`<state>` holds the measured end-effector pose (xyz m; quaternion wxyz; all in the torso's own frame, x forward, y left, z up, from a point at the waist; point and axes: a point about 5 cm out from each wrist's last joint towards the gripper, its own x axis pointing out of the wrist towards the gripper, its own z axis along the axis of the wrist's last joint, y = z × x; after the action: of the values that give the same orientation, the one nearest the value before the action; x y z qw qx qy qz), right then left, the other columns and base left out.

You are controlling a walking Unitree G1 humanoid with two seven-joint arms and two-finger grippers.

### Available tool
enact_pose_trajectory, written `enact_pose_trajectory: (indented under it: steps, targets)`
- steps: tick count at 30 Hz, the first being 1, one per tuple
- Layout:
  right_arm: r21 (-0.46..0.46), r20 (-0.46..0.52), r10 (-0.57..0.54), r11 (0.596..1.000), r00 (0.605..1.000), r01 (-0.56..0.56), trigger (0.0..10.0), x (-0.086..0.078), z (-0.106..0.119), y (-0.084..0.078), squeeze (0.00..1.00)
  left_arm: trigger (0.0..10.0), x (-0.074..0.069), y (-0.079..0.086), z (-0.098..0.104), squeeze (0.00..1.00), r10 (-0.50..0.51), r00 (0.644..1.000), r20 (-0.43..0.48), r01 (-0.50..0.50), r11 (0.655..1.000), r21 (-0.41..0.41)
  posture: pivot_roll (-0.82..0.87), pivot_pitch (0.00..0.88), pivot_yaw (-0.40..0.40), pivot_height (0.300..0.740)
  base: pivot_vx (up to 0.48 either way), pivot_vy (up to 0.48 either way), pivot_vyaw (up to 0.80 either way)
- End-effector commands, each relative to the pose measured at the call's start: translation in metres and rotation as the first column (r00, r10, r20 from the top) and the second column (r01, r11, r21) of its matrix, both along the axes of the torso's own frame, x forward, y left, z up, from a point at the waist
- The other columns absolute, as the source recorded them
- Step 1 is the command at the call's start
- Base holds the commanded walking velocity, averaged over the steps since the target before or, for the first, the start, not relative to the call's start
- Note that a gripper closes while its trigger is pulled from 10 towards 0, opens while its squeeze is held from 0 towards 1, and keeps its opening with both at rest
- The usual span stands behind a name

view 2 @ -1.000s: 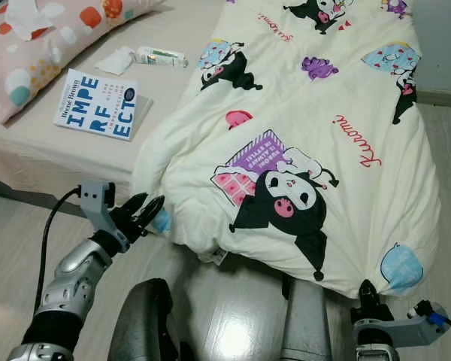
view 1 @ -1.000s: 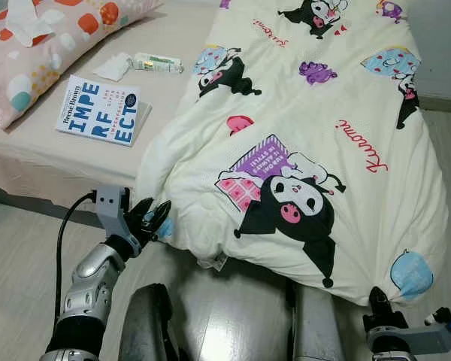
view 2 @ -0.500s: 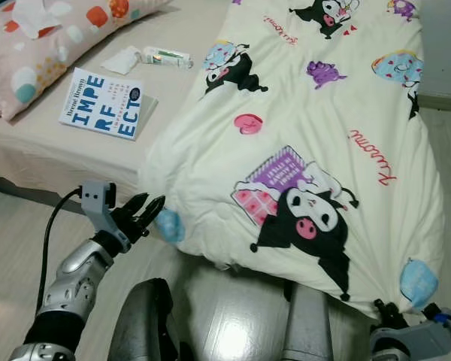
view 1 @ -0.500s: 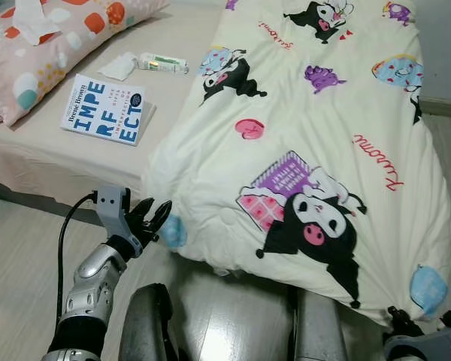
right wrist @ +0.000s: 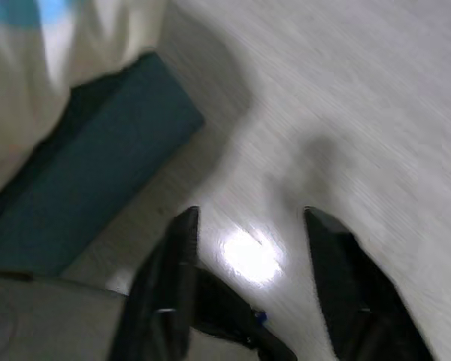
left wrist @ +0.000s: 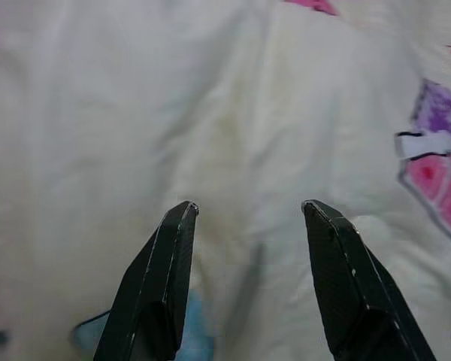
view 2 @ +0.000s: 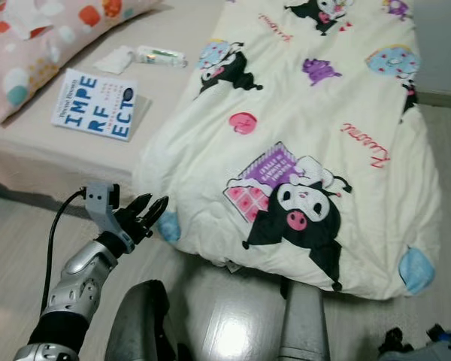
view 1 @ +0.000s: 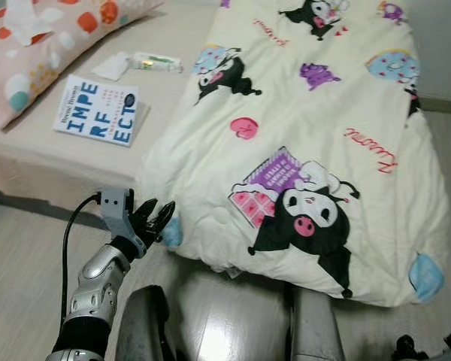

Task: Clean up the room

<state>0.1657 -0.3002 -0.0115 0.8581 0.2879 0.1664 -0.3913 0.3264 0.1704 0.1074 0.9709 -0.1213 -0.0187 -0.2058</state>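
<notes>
Down low, the left gripper [view 1: 159, 219] hangs at the foot-side edge of the bed [view 1: 30, 154], its two black fingers [left wrist: 159, 278] spread apart with nothing between them. Just beyond its tips lies the near corner of the cream cartoon-print quilt [view 1: 301, 143], a pale blue patch of the print sitting right beside the fingertips; whether they touch the cloth I cannot tell. From the wrist camera the quilt's pale folds lie straight ahead of the parted tips, with a pink and purple print off to one side.

The right gripper [right wrist: 248, 248] sits low over the pale wood floor [right wrist: 346, 90], fingers parted and holding nothing, a bright glare spot on the boards between them. A dark teal block [right wrist: 90, 165] lies ahead of it, half under the hanging quilt edge.

Farther from the left gripper, up on the bare beige sheet, lies a white book [view 1: 98, 110] with large blue letters, flat, well apart from the quilt's edge. Beyond the book rest a crumpled white tissue [view 1: 113, 66] and, just beside it, a small white and green tube [view 1: 156, 62]. Farthest off, at the head corner, a pink pillow [view 1: 37, 53] with coloured spots carries another white tissue [view 1: 26, 16] on top.
</notes>
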Motion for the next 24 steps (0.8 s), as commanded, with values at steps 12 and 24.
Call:
enact_pose_trajectory:
  steps: [12, 24]
  targets:
    - [-0.150, 0.364, 0.187, 0.979, 0.913, -0.141, 10.0, 0.031, 0.070, -0.011, 0.54, 10.0, -0.005, -0.001, -0.015, 0.00, 0.010, 0.999, -0.042, -0.010, 1.000, 0.000, -0.16, 0.321, 0.072, 0.497, 0.000, 0.000, 0.00]
    - [-0.221, 0.186, 0.366, 0.920, 0.912, -0.324, 10.0, 0.061, 0.053, 0.000, 0.00, 10.0, -0.002, 0.018, -0.035, 0.00, 0.163, 0.976, -0.141, -0.166, 0.986, -0.010, -0.16, 0.214, 0.031, 0.497, 0.000, 0.000, 0.00]
